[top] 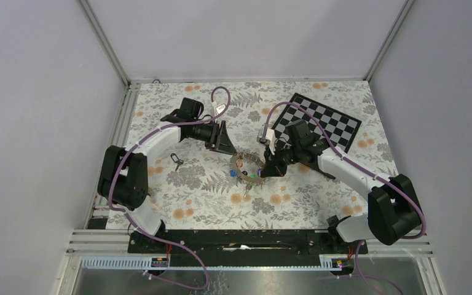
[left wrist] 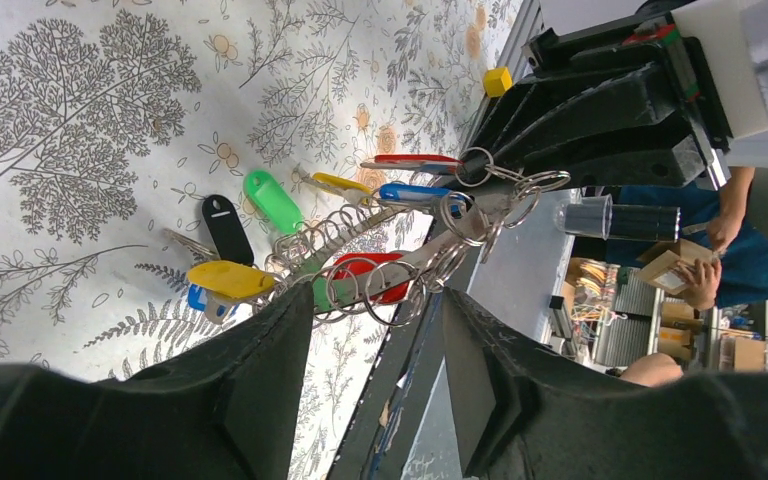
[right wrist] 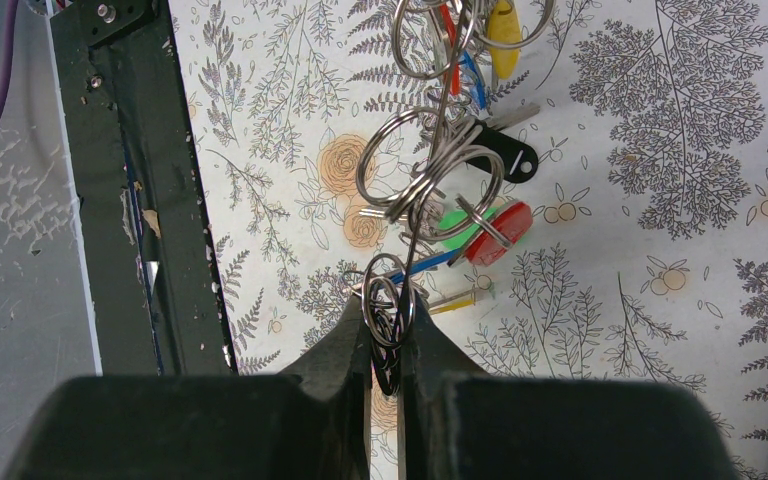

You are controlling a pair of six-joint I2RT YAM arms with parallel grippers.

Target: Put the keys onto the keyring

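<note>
The keyring (top: 246,165) is a grey metal ring in the middle of the table, strung with many small split rings. My right gripper (right wrist: 392,340) is shut on its rim, which runs edge-on up that view. Keys hang from it: black (right wrist: 508,155), red (right wrist: 500,232), green (right wrist: 452,225) and yellow (right wrist: 503,25). My left gripper (left wrist: 375,300) is open, its tips just short of the keyring (left wrist: 440,240), with a few split rings between them. Green (left wrist: 273,200), black (left wrist: 227,228) and yellow (left wrist: 228,280) keys lie past it. A dark loose key (top: 176,161) lies to the left.
The black-and-white chequered board (top: 322,120) lies at the back right, behind the right arm. The right gripper (left wrist: 600,110) faces the left one across the keyring. The black base rail (right wrist: 150,200) runs along the table's near edge.
</note>
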